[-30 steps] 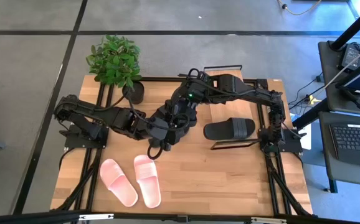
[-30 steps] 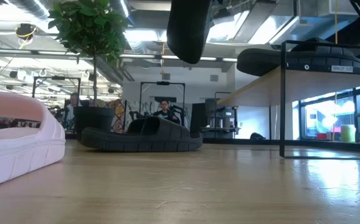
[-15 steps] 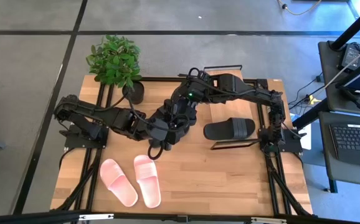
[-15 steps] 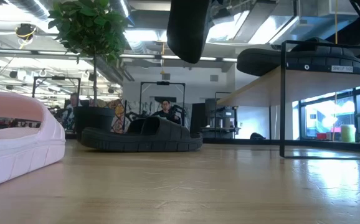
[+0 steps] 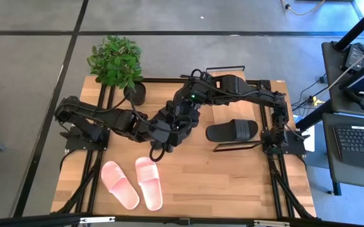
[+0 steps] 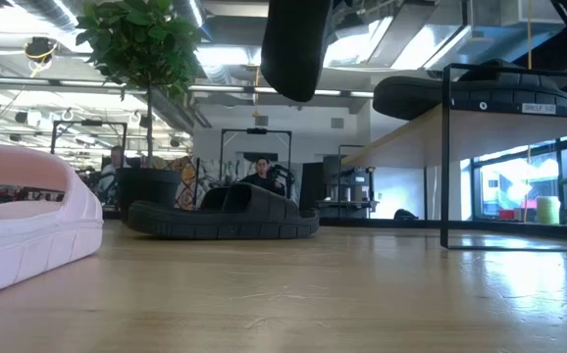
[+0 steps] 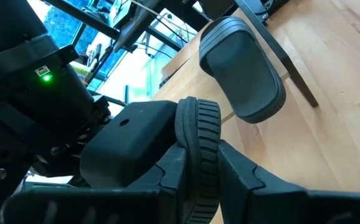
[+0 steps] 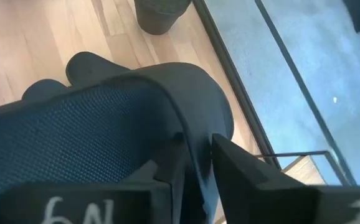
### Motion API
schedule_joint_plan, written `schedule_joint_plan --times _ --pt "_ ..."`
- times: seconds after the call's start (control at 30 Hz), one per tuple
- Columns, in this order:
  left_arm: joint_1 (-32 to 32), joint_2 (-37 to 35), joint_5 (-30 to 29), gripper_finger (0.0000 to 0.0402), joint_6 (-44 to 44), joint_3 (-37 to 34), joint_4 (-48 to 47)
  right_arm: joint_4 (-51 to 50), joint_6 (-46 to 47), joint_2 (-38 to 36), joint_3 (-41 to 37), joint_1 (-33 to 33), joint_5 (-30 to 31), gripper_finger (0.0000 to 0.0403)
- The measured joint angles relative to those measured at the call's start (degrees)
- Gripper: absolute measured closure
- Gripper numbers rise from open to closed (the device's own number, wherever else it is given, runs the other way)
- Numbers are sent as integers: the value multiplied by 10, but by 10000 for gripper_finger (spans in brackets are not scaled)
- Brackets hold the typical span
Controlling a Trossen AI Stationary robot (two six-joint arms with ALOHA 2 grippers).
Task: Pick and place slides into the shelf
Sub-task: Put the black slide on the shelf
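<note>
Almost nothing has moved since the earlier frames: both arms sit over the middle of the tabletop [image 5: 232,183] in the same pose, and in the low view the raised black slide [image 6: 295,44] hangs at very nearly the same height, perhaps a touch further left. Only the left gripper appears clamped on that one slide. The left gripper [image 7: 198,171] has its jaws closed on the ribbed edge of the sole, and the right gripper [image 8: 195,165] has its jaws starting to open around a thin black edge, with the mesh-lined strap filling the foreground of its wrist view. So the slide is gripped from one side in mid-air, well clear of the wood.

Another black slide [image 5: 232,130] already lies on the shelf [image 5: 227,108] at the right, and a third black slide [image 6: 220,213] rests flat on the tabletop near the potted plant [image 5: 115,61]. The two pink slides [image 5: 132,183] lie side by side near the front edge, untouched.

This stillness reads as a pause in a hand-over between the arms, or a regrasp. The task looks early: one slide shelved, one in the air, at least three waiting. Next, the right gripper would need to finish releasing before the other carries the slide to the shelf.
</note>
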Motion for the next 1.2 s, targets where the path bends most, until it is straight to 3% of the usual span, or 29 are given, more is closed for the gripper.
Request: schedule_joint_plan --times 0.37,0.6,0.97,1.1,1.2 --pt "1 0 0 348 1 0 -2 -1 -29 0 0 1 28 286" --pt "1 0 -2 348 11 0 0 -9 -43 -1 12 1 45 221" --pt "10 -3 -5 349 11 0 -2 -75 -33 -78 9 9 69 142" --pt "20 -3 0 350 15 0 -2 -96 -19 -116 9 13 70 130" --pt "31 -3 38 348 15 0 -2 -117 -11 -141 9 13 71 128"
